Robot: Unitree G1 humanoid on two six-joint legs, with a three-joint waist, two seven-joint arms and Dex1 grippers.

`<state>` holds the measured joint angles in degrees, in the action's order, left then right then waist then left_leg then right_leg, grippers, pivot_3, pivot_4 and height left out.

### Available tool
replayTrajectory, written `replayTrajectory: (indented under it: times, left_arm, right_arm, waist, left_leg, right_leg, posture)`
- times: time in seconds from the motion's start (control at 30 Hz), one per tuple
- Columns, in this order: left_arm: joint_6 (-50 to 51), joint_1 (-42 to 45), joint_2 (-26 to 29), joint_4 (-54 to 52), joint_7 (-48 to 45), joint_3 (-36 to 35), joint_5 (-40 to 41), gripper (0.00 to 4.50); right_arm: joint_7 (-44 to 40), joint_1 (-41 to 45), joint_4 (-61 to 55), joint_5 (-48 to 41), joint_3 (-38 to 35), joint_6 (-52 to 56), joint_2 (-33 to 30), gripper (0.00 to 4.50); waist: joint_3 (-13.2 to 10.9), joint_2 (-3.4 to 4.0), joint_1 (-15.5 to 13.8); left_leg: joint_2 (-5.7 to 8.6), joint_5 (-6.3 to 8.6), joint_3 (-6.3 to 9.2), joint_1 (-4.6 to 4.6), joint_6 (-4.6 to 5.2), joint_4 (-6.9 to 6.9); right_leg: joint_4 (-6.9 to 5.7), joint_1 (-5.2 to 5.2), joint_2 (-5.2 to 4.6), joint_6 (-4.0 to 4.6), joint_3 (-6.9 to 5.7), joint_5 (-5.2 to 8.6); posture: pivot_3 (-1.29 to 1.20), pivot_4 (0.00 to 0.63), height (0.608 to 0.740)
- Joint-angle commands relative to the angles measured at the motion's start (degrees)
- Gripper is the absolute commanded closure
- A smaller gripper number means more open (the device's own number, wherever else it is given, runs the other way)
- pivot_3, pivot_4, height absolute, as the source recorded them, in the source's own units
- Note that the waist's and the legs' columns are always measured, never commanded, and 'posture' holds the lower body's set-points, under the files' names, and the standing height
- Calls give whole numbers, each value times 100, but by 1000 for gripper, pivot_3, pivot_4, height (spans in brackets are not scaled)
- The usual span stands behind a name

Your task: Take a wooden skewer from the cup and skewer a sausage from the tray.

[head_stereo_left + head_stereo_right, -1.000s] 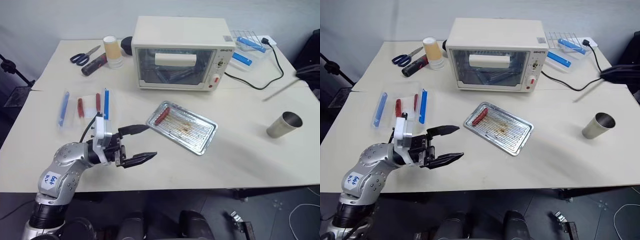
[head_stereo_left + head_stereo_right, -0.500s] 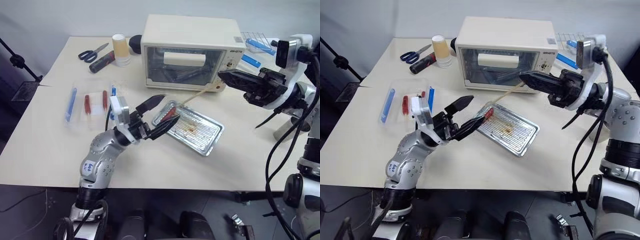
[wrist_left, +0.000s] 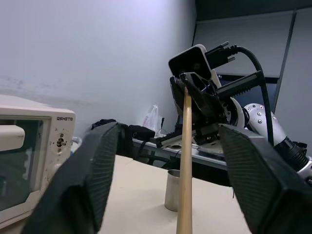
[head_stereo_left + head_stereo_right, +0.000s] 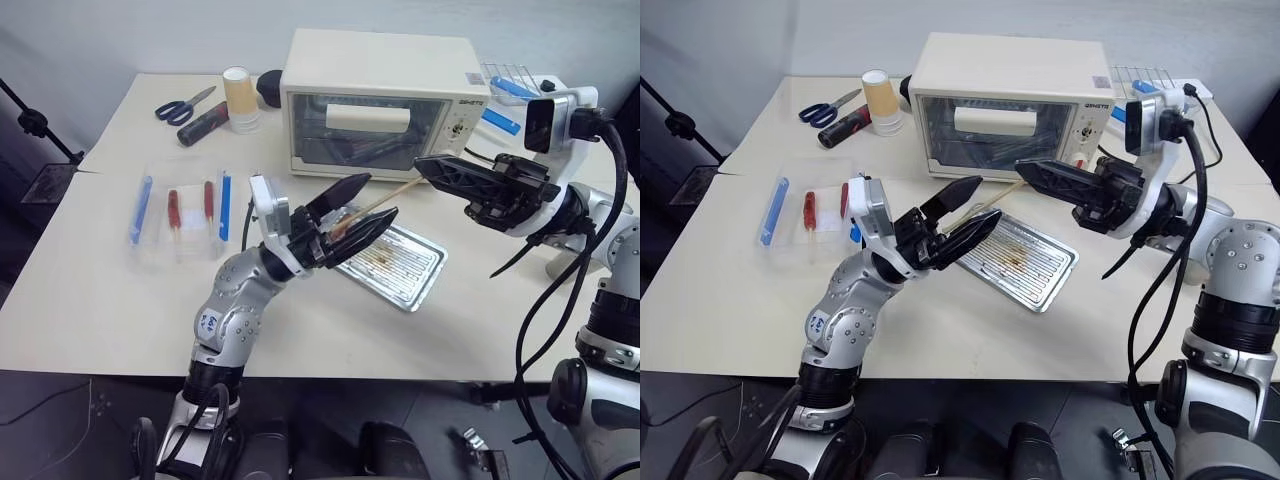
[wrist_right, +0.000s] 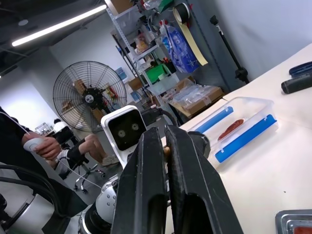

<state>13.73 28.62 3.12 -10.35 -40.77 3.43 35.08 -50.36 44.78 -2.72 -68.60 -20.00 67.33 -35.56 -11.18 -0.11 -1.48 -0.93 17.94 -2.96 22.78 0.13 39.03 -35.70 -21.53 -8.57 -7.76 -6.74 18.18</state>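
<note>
Head views: right tool (image 4: 425, 165) clamped shut on the skewer (image 4: 385, 201), which runs down-left toward the left tool (image 4: 362, 203). Left tool's fingers stand apart, one either side of the skewer tip; a reddish bit sits at the lower finger, probably the sausage (image 4: 338, 229), but I cannot tell whether it is gripped or lies on the tray (image 4: 405, 268) behind. Step in hand, as I read it: skewer is out of the cup, handing it to the left tool is next. Next move needs the left fingers to close on the skewer and the right tool to let go.

Cup (image 4: 556, 265) stands on the bench (image 4: 100, 290) at far right, partly behind the right arm. Oven (image 4: 380, 100) just beyond the tray, close behind both tools; a long push could hit its door. Clear box (image 4: 180, 205) with blue and red sticks to the left, scissors (image 4: 180, 103) and orange cup (image 4: 240, 98) at far left, well apart.

Left wrist view: skewer runs up between the spread fingers (image 3: 87, 180), touching neither, to the right tool.

Right wrist view: fingers (image 5: 151, 195) pressed together.
</note>
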Motion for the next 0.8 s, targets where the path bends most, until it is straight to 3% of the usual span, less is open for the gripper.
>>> replayTrajectory:
  times: [0.03,0.27,0.43,0.6,0.8]
  left_arm:
    - [-76,78,-66,-115,15,70,-11,2354]
    - [-23,-7,-72,-187,30,148,-15,4368]
    - [51,0,-95,-237,197,77,37,4442]
    - [155,-93,319,-378,204,-191,35,4500]
    - [164,-1134,1864,-735,-313,-978,9,4500]
  right_arm:
    - [80,-38,-265,-251,-96,-55,-17,4500]
    - [248,-124,-338,-410,-110,-115,21,4500]
    - [627,-83,-103,-858,-178,189,-3,4500]
    - [542,-388,-228,-213,-125,-347,-281,3100]
    - [-862,-1885,-382,1968,459,-2443,-1271,1176]
  waist:
    - [0,0,4]
    - [0,0,-2]
    - [0,0,1]
    - [0,0,-2]
    - [0,0,16]
  left_leg:
    - [0,0,0,0,0,0]
    - [1,1,0,1,1,0]
    - [0,1,0,1,1,0]
    - [0,1,1,1,1,-1]
    - [1,4,-6,1,7,-10]
  right_leg:
    - [0,0,0,0,0,0]
    - [2,0,0,0,1,0]
    - [2,0,0,0,1,0]
    - [3,0,0,0,0,0]
    - [12,-3,0,0,2,0]
  posture:
    - [0,150,740]
    - [0,150,740]
    - [0,150,740]
    - [0,150,740]
    - [0,150,740]
